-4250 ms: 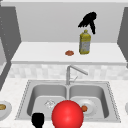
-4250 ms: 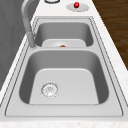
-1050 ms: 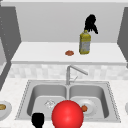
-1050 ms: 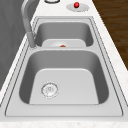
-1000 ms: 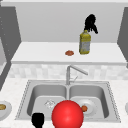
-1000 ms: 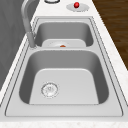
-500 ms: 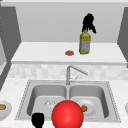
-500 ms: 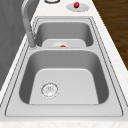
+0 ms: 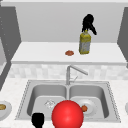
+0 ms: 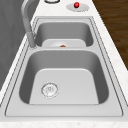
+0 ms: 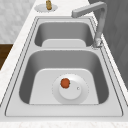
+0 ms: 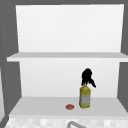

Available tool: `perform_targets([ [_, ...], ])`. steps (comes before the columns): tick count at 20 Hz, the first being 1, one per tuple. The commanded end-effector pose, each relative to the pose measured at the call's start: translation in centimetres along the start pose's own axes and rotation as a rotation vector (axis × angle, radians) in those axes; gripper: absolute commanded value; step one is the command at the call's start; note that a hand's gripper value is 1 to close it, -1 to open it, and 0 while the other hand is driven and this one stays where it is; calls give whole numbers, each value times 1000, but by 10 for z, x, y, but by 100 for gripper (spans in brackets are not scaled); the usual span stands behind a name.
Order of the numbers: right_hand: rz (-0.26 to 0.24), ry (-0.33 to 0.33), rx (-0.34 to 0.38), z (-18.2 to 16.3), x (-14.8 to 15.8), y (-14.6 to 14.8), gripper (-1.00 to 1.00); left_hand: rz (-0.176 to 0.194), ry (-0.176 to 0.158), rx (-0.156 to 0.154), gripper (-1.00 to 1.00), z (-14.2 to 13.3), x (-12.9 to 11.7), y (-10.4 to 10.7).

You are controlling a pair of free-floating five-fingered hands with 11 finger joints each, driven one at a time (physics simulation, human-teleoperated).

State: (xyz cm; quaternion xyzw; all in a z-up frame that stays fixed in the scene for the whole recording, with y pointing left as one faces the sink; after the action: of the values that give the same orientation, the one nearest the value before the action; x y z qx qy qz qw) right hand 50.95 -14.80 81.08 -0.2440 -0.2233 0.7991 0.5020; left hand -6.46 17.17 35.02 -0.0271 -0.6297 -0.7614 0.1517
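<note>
My right hand (image 9: 88, 23) hangs just above the cap of a yellow bottle (image 9: 84, 43) that stands upright on the white shelf (image 9: 37, 53). Its fingers point down loosely and one spreads out to the right, away from the bottle. The upper view has the same hand (image 12: 87, 77) over the bottle (image 12: 84, 98). My left hand (image 9: 38, 120) floats low at the front edge of the sink, next to a big red ball (image 9: 67, 115).
A small orange piece (image 9: 69, 53) lies on the shelf left of the bottle. The double sink (image 9: 22, 100) has a faucet (image 9: 68, 73) at its middle. A plate (image 11: 75, 93) with an orange bit (image 11: 65, 83) sits in the right basin. Plates with food stand on both counters.
Since 4.2 s ago my right hand has turned from a tilted pose to a more upright one over the bottle. Over the last second the hand has shifted slightly.
</note>
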Motion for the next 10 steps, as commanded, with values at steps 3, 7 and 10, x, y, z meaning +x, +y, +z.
perform_targets([
  [3,-13,35,-19,5,13,8,-100,0,0,0,0,0,0,0],
  [7,9,44,-36,4,18,11,-100,0,0,0,0,0,0,0],
  [10,19,40,-46,3,18,11,-100,0,0,0,0,0,0,0],
])
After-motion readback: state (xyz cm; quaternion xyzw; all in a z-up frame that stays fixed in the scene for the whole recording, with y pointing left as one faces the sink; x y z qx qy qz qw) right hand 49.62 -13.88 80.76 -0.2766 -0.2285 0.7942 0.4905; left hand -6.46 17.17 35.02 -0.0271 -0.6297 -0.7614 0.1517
